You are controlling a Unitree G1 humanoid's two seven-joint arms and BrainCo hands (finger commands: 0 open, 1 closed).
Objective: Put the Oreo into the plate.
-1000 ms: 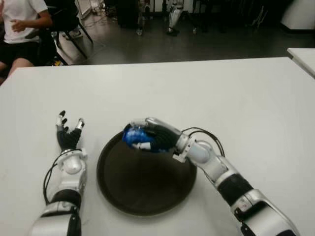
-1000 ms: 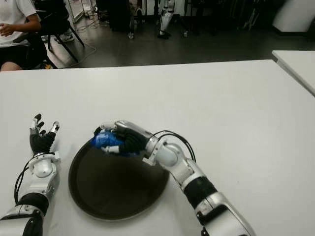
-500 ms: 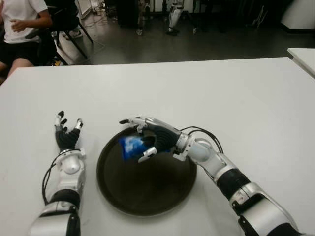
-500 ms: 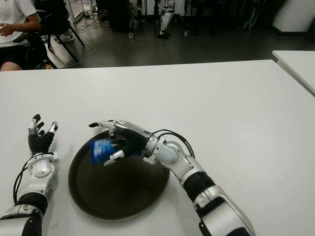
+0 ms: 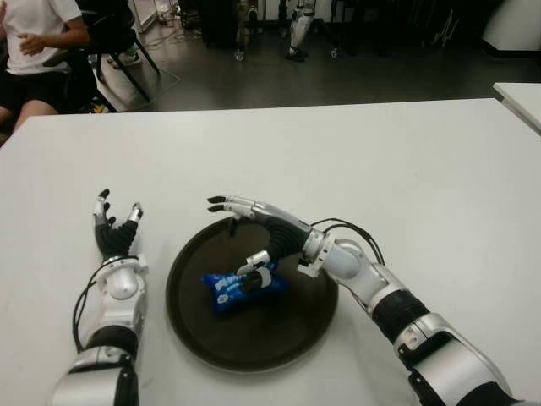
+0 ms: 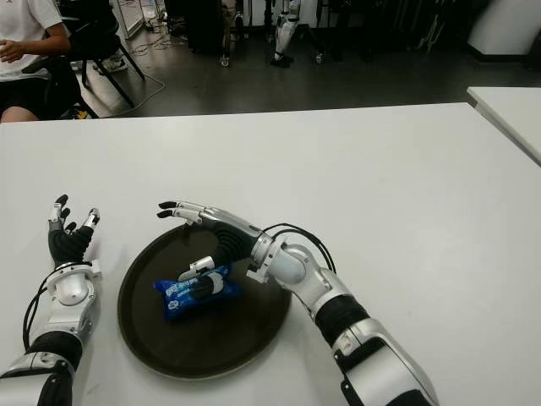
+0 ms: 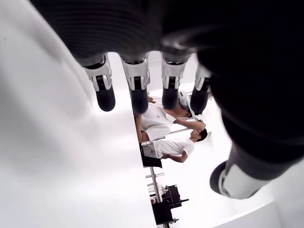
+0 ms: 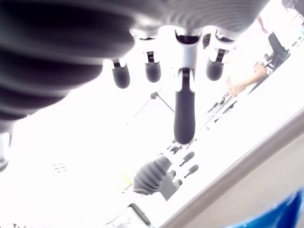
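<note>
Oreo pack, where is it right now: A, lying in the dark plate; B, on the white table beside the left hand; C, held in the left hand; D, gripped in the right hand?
A: the Oreo pack lies flat in the plate, with the right hand open above it.

The plate (image 5: 190,326) sits on the table (image 5: 406,169), between the two hands. The Oreo pack (image 5: 243,288) lies inside the plate, just under the right hand (image 5: 258,234), whose thumb is next to the pack's top edge; whether they touch cannot be told. The right hand's fingers reach over the plate's far rim. The left hand (image 5: 116,238) is to the left of the plate, apart from it. A person (image 5: 38,46) sits beyond the table's far left corner.
</note>
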